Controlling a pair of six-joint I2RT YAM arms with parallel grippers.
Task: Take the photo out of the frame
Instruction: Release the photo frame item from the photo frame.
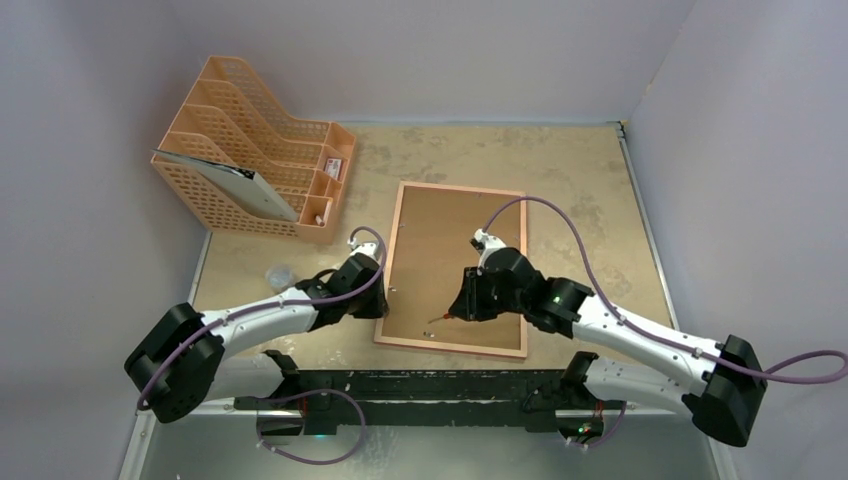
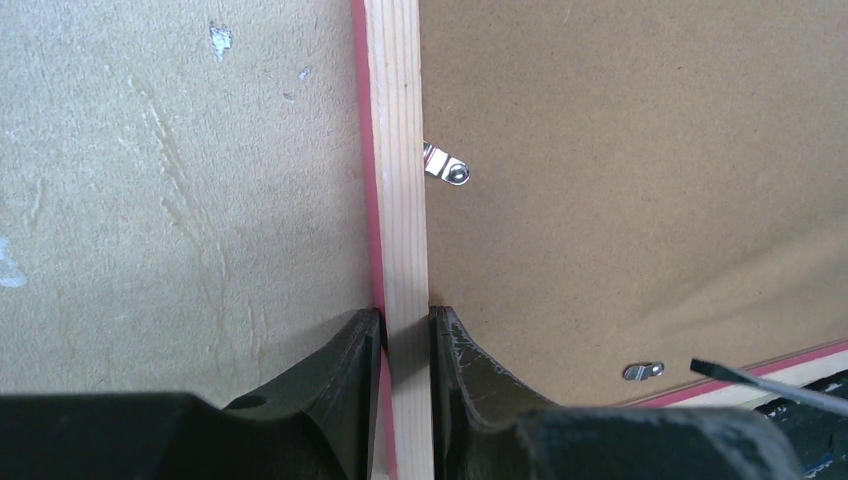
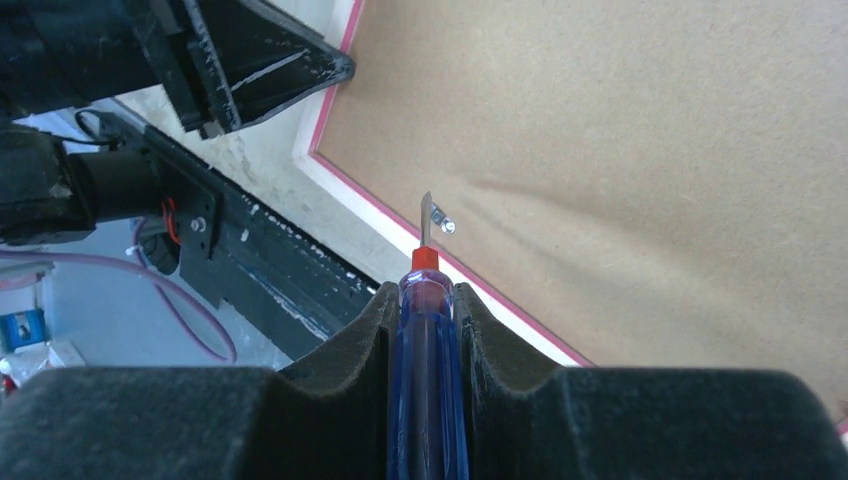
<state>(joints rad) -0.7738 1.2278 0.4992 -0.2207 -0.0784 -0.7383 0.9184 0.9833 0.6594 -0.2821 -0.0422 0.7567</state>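
Items in view:
- one frame (image 1: 452, 268)
- at least four metal clips, among them: side clip (image 2: 446, 168), lower clip (image 2: 643, 371)
- one screwdriver (image 3: 427, 360)
- one orange file rack (image 1: 255, 150)
- one grey sheet (image 1: 240, 185)
- two hands: left hand (image 2: 405, 330), right hand (image 3: 425, 300)
- one tabletop (image 1: 580, 180)

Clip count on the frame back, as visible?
At least 4, among them: side clip by the frame rail the left gripper clamps; near-edge clip by the screwdriver tip. More may be hidden outside these views.
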